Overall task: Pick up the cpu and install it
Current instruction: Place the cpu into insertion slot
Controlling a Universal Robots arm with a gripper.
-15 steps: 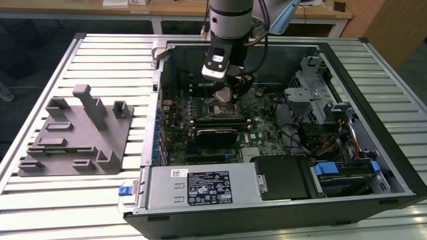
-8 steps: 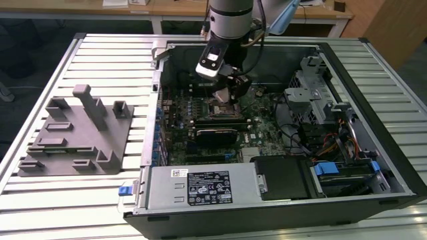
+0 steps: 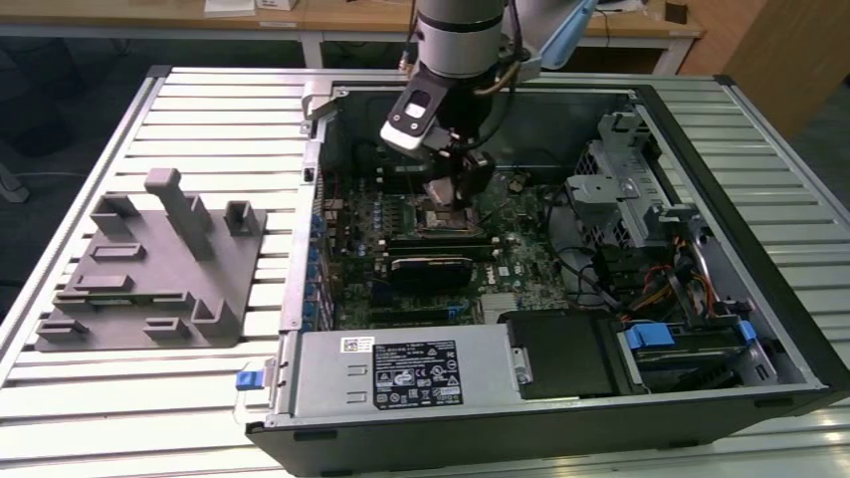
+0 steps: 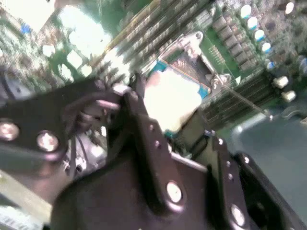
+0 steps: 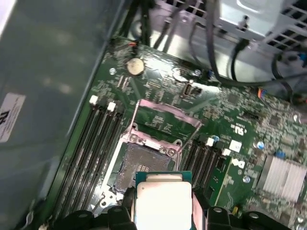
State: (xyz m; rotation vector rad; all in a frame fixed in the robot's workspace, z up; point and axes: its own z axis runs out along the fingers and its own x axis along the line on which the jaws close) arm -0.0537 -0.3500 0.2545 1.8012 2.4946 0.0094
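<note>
In the first wrist view the cpu [image 5: 163, 200], a small flat square chip with a pale silver top, sits between the dark fingers [image 5: 125, 203] of my gripper [image 5: 163, 208], which is shut on it. Just beyond it the motherboard's socket [image 5: 144, 160] lies open, its metal load plate [image 5: 165, 120] tilted up. In the second wrist view the cpu [image 4: 173, 98] shows as a bright square in front of the socket frame [image 4: 192, 52], between black fingers [image 4: 144, 129]. In the exterior view my gripper [image 3: 445, 191] hangs inside the computer case [image 3: 558, 418], low over the socket [image 3: 439, 217].
Memory slots [image 5: 93, 143] run on both sides of the socket. Cables [image 5: 225, 57] and a drive cage [image 3: 624, 189] crowd the case towards the exterior view's right. A power supply [image 3: 398, 373] fills the near corner. A grey plastic block [image 3: 146, 264] stands on the slatted table [image 3: 199, 110].
</note>
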